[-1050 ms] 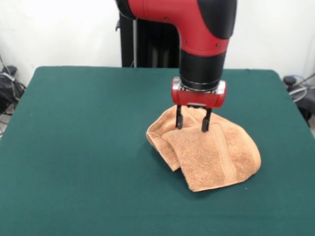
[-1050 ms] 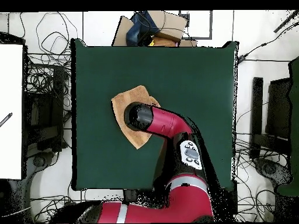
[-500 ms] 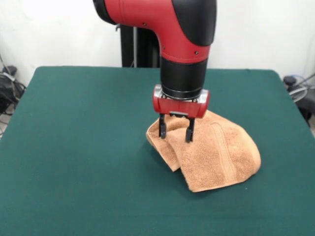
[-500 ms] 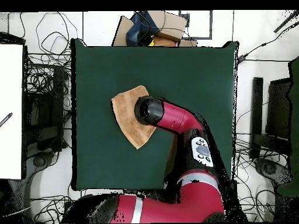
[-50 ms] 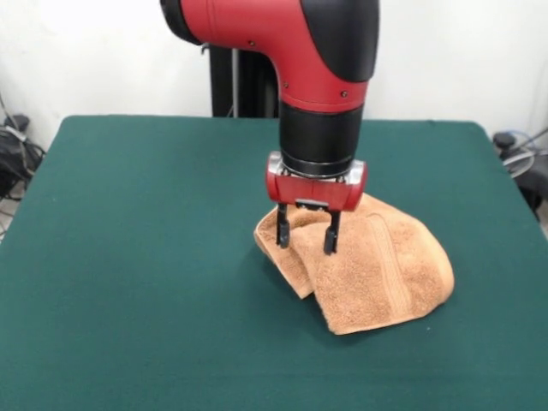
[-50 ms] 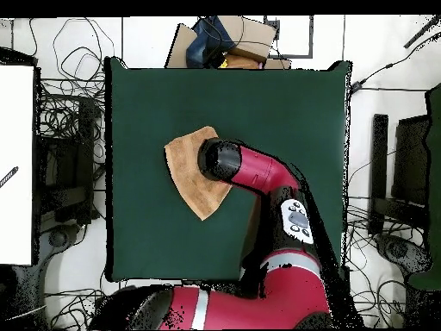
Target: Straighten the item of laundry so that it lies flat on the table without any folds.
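towel (image 5: pixel 368 270) sits folded on the green table (image 5: pixel 145 257), right of centre in the front view and roughly midway between the near and far edges. it is bunched into a rounded, lopsided shape: a fold runs down its left side, where one layer tucks under another, and the near corner comes to a blunt point. one woven band stripe shows on the upper layer, running from far to near on the right half.

the red and black arm (image 5: pixel 321 77) comes down over the towel's left part. the gripper (image 5: pixel 306 231) points straight down, its two dark fingers (image 5: pixel 282 227) standing apart with a clear gap between them and nothing held in that gap. their tips sit over the folded left edge of the towel; whether they touch the cloth cannot be told.

in the overhead view the towel (image 6: pixel 189 172) lies left of the table's (image 6: pixel 284 103) centre, with the arm's wrist (image 6: pixel 220 161) covering its right side. cables and boxes (image 6: pixel 220 39) lie on the floor around the table.
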Available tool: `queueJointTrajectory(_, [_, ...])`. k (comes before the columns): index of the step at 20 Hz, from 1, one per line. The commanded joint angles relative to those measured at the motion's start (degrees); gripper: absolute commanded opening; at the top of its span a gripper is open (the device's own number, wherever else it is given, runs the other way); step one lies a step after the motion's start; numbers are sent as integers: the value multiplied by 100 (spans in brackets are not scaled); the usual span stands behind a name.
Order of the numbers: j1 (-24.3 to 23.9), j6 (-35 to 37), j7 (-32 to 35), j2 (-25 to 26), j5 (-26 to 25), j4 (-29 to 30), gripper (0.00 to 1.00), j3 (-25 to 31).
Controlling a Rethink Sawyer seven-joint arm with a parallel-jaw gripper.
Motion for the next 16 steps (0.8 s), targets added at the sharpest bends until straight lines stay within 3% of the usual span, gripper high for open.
queueJointTrajectory(1, [213, -82, 1074, 147, -44, -55, 100, -57])
queueJointTrajectory(16, [195, -338, 933, 523, -31, -216, 100, 93])
